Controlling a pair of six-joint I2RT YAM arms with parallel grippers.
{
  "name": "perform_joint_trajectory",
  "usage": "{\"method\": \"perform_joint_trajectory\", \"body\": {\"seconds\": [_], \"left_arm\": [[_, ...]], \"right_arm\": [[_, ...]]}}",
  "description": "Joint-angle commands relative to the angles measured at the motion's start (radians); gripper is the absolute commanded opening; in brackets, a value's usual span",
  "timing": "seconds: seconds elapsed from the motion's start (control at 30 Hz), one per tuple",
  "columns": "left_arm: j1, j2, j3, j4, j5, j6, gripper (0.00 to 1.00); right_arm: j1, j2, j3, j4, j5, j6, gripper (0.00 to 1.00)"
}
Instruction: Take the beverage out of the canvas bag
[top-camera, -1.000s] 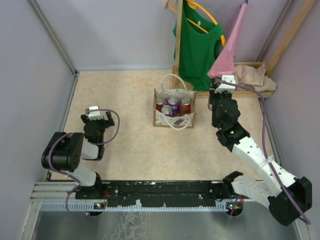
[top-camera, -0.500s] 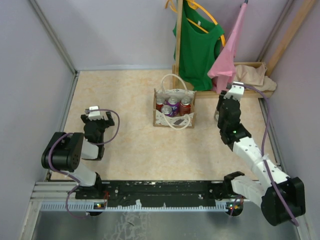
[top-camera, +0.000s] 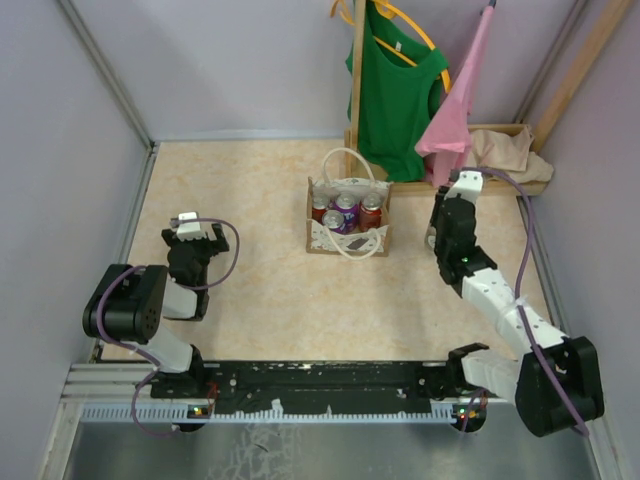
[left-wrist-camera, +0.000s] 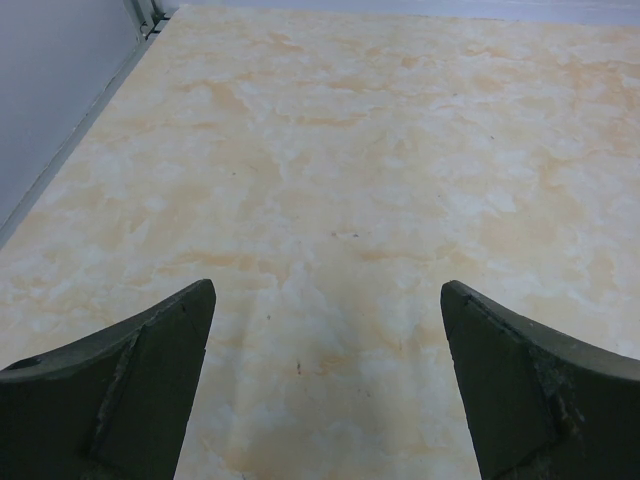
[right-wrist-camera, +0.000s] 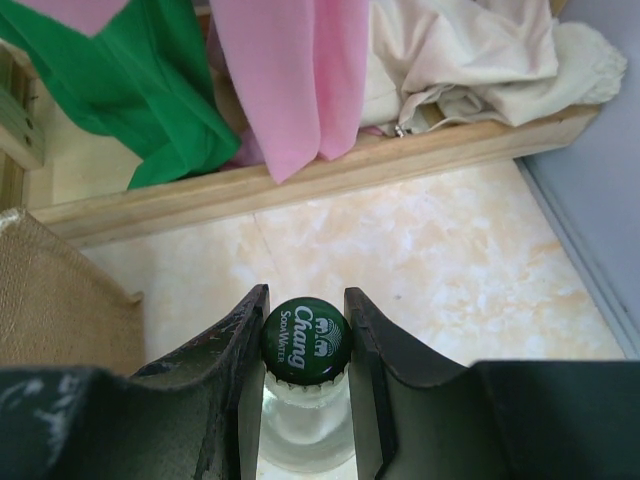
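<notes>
The canvas bag (top-camera: 346, 240) stands mid-table, beige with white loop handles and a lace band; several red and purple cans (top-camera: 346, 207) stand in it. Its cloth side shows at the left of the right wrist view (right-wrist-camera: 60, 295). My right gripper (right-wrist-camera: 305, 335) is shut on the neck of a clear glass bottle with a green "Chang Soda Water" cap (right-wrist-camera: 305, 340). In the top view the right gripper (top-camera: 444, 226) is to the right of the bag, clear of it. My left gripper (left-wrist-camera: 325, 385) is open and empty over bare table, far left of the bag (top-camera: 190, 243).
A wooden rack base (right-wrist-camera: 330, 175) lies just beyond the bottle, with a green shirt (top-camera: 395, 90), a pink cloth (top-camera: 455, 110) and a tan cloth (top-camera: 510, 150) on it. The right wall edge (right-wrist-camera: 590, 260) is close. Grey walls enclose the table.
My right arm has carried the bottle to the right, away from the bag, then settled a little nearer and lower. The left arm has not moved.
</notes>
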Motion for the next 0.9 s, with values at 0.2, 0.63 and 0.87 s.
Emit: {"method": "perform_joint_trajectory", "body": {"seconds": [0.2,0.63,0.87], "left_arm": [[-0.001,0.006,-0.005,0.018,-0.004,0.005,1.00],[-0.001,0.006,-0.006,0.017,-0.004,0.005,1.00],[-0.002,0.006,-0.006,0.018,-0.004,0.005,1.00]], "right_arm": [[-0.006,-0.108,-0.127,0.248,-0.079,0.085,0.00],[0.075,-0.204,-0.213,0.210,-0.056,0.008,0.03],[0.128,-0.202,-0.206,0.196,-0.002,-0.011,0.89]]}}
